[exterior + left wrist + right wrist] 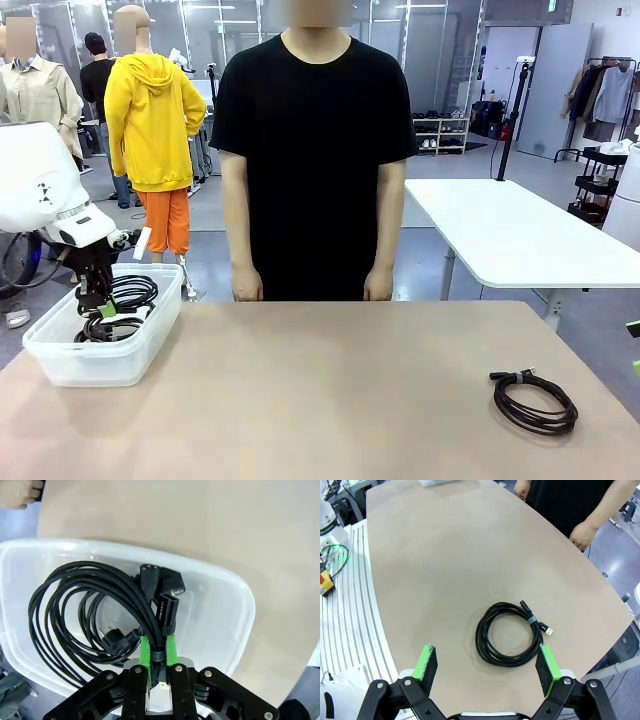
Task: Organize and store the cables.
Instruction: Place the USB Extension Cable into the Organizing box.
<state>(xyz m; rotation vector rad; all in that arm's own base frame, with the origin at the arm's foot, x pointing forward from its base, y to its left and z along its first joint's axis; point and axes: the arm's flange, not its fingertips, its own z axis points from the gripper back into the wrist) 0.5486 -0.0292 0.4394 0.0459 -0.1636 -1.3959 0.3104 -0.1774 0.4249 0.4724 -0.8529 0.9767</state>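
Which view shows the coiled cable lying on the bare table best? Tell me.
Right wrist view: the cable lies whole and close, tie and plug clear. Front view shows it small, far right on the table.

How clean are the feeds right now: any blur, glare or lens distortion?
Front view: evenly lit, sharp on the coiled cable. Left wrist view: braided cable crisp, bin rim bowed by the wide lens. Right wrist view: table edge curves, no glare.

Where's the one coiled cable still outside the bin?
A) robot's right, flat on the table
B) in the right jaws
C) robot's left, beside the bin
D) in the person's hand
A: the loose coil lies flat on the table at the robot's right; the right gripper hovers over it, jaws open.
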